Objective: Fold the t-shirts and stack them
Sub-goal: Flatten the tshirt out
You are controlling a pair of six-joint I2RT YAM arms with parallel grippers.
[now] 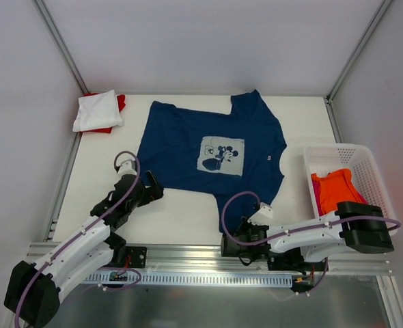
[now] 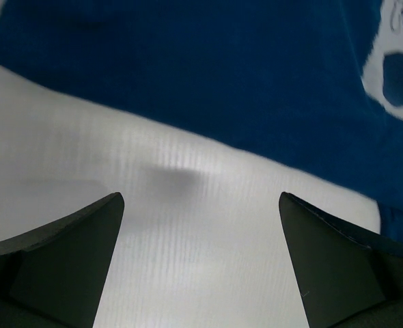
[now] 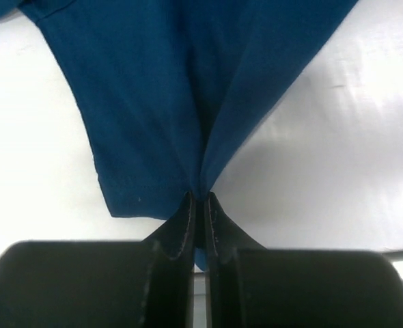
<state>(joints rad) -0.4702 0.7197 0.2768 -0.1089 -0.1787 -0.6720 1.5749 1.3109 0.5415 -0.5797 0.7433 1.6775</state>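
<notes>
White table [image 1: 181, 213] is filling the top view, with grey walls standing around it. One navy t-shirt [image 1: 181, 147] is lying spread flat at the centre, print up and not yet folded. At 10 o'clock, one white t-shirt [image 1: 98, 111] is sitting folded on one red t-shirt [image 1: 121, 102], so two look done. At 3 o'clock, one basket [image 1: 365, 158] is holding one orange t-shirt [image 1: 335, 190] and a sliver of one magenta t-shirt [image 1: 315, 186], both waiting. That is making five tees, three of them left to fold.

From the left wrist, the left gripper [image 2: 200, 198] is hovering over bare table with its jaws spread wide and gripping nothing; the navy hem is running across 12 o'clock.

From the right wrist, the right gripper [image 3: 200, 198] is pinching navy cloth between closed jaws, folds fanning toward 12 o'clock.
</notes>
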